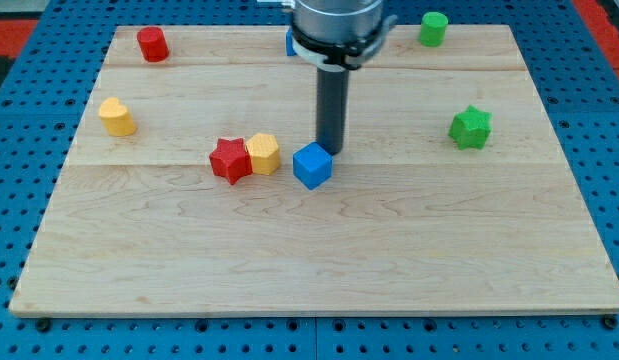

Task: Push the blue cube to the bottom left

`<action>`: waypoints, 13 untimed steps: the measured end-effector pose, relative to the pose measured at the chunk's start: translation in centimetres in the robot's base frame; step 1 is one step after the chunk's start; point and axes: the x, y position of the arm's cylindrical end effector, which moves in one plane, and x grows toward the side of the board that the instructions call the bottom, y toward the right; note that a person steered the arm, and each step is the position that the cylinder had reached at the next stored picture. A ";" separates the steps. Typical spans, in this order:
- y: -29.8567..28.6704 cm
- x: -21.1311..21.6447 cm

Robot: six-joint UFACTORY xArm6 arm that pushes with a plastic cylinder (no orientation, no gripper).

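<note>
Near the middle of the pale wooden surface (319, 260) sits the small blue cube (312, 165), and everything else can be placed from it. My tip (332, 150), the lower end of the dark rod, is just above and a bit to the right of the blue cube, right at its top right corner, and looks to be touching it or very nearly so. This arm has no pincer at all, so nothing is grasped; the rod can only push. Just left of the blue cube is a yellow block with flat sides (263, 153), and a red star block (230, 160) touches that one on its far side. Farther left and a little up is a yellow rounded block (116, 117), and well up and left is a red round block (152, 44). Well to the right is a green star block (470, 127), and far up and right is a green round block (433, 28). A bit of another blue block (290, 42) peeks out behind the arm, straight up from the cube. I think the pushing step is just starting. The next move calls for a slide down and left, keeping the cube below the yellow and red blocks so it does not bump them.
</note>
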 end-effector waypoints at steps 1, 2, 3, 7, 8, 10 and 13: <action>-1.3 -2.6; -1.3 1.2; -2.5 5.6; -1.4 11.2; 1.2 12.4; -6.4 13.5; -7.4 16.3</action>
